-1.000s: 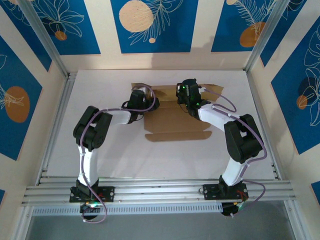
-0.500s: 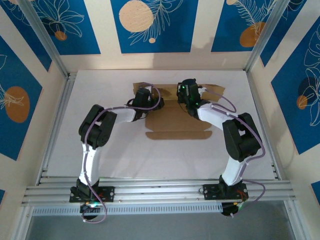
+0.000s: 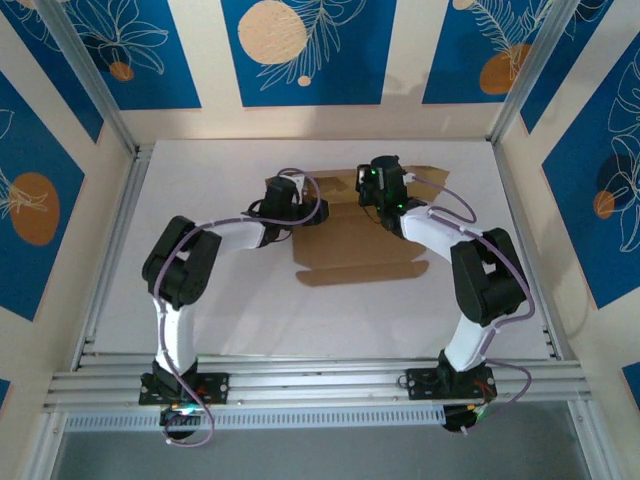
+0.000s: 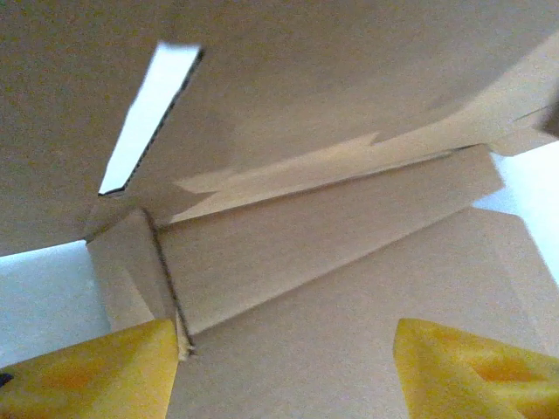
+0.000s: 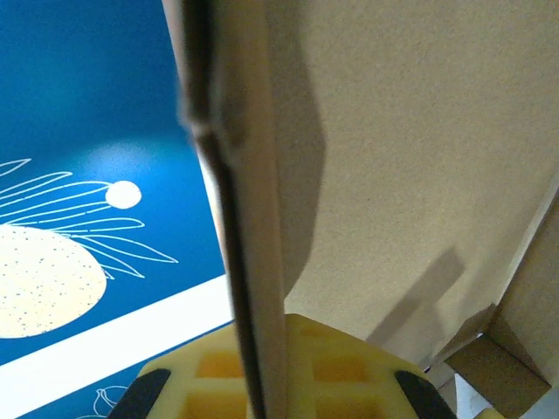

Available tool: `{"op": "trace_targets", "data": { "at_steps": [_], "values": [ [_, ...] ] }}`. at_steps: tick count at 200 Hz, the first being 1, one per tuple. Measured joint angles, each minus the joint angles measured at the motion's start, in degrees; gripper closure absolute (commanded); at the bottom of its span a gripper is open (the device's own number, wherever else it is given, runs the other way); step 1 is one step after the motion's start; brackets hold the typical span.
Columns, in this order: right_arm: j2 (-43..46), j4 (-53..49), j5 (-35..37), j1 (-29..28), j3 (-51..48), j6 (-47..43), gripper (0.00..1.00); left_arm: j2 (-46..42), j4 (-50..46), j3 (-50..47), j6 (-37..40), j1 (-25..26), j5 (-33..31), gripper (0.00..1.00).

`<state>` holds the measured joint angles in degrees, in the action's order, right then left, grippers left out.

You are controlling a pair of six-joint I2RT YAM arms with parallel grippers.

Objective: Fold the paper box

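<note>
Elbow (image 3: 172, 262) swung leftward, left claw (image 4: 284, 371) spread over the paper box (image 3: 355, 245) — right claw (image 5: 262, 384) seemingly pinches its edge.

Paper box (image 5: 419, 157) wall tight between the right tool's (image 5: 262, 384) yellow pads (image 5: 341, 371)

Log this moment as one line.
paper box: partly folded, near flap flat | left tool: open, at its rear left corner | right tool: shut on a raised panel
</note>
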<state>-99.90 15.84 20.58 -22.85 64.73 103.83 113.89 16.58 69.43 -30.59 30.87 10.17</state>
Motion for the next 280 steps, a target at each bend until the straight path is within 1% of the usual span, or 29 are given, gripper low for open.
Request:
{"op": "trace_targets", "data": {
  "at_steps": [55, 87, 102, 121, 134, 147, 163, 172, 182, 194, 208, 230, 256, 280],
  "values": [
    [0.55, 0.42, -2.29, 1.09, -1.53, -0.92, 1.0, -8.94, -1.22, -4.31, 3.67, -0.87, 2.89, 0.34],
    [0.79, 1.29, -3.52, 1.57, -2.29, -2.03, 1.0, -17.42, -1.01, -9.57, 5.86, -1.33, 5.44, 0.34],
    [0.79, 1.62, -4.63, 1.97, -2.4, -2.86, 1.0, -21.55, -1.64, -10.49, 7.04, -1.66, 5.81, 0.34],
    [0.79, 2.08, -6.27, 2.54, -2.6, -3.52, 1.0, -26.91, -2.84, -10.49, 7.72, -3.26, 3.04, 0.36],
    [0.79, 2.1, -7.39, 2.91, -2.6, -3.96, 1.0, -30.23, -3.58, -10.47, 8.31, -5.84, -1.11, 0.39],
    [0.79, 2.1, -8.44, 3.21, -2.6, -4.39, 1.0, -31.63, -4.48, -10.36, 8.37, -9.22, -5.22, 0.4],
    [0.79, 2.1, -9.57, 3.39, -2.6, -4.79, 1.0, -30.18, -7.02, -8.9, 8.5, -13.66, -9.29, 0.4],
    [0.79, 2.05, -10.05, 3.48, -2.6, -4.92, 1.0, -27.19, -9.05, -6.97, 8.7, -15.82, -10.51, 0.4],
    [0.79, 1.86, -10.4, 3.52, -2.47, -5.07, 1.0, -23.3, -11.37, -4.39, 9.18, -17.68, -10.88, 0.41],
    [0.76, 1.29, -10.8, 3.52, -2.14, -5.29, 1.0, -18.36, -13.73, -1.7, 10.21, -18.69, -10.08, 0.42],
    [0.74, 0.72, -11.19, 3.52, -1.75, -5.42, 1.0, -13.25, -15.61, -0.02, 10.95, -18.64, -6.6, 0.43],
    [0.61, -0.37, -11.67, 3.48, -1.01, -5.42, 1.0, -8.74, -18.23, 0.04, 11.26, -17.75, -0.83, 0.44],
    [0.37, -1.25, -11.87, 3.37, -0.22, -5.42, 1.0, -7.45, -18.08, -0.72, 10.54, -16.9, 5.62, 0.46],
    [0.24, -1.22, -11.87, 3.34, -0.11, -5.18, 1.0, -7.39, -14.58, -2.21, 7.8, -16.2, 11.28, 0.46]
  ]
}}
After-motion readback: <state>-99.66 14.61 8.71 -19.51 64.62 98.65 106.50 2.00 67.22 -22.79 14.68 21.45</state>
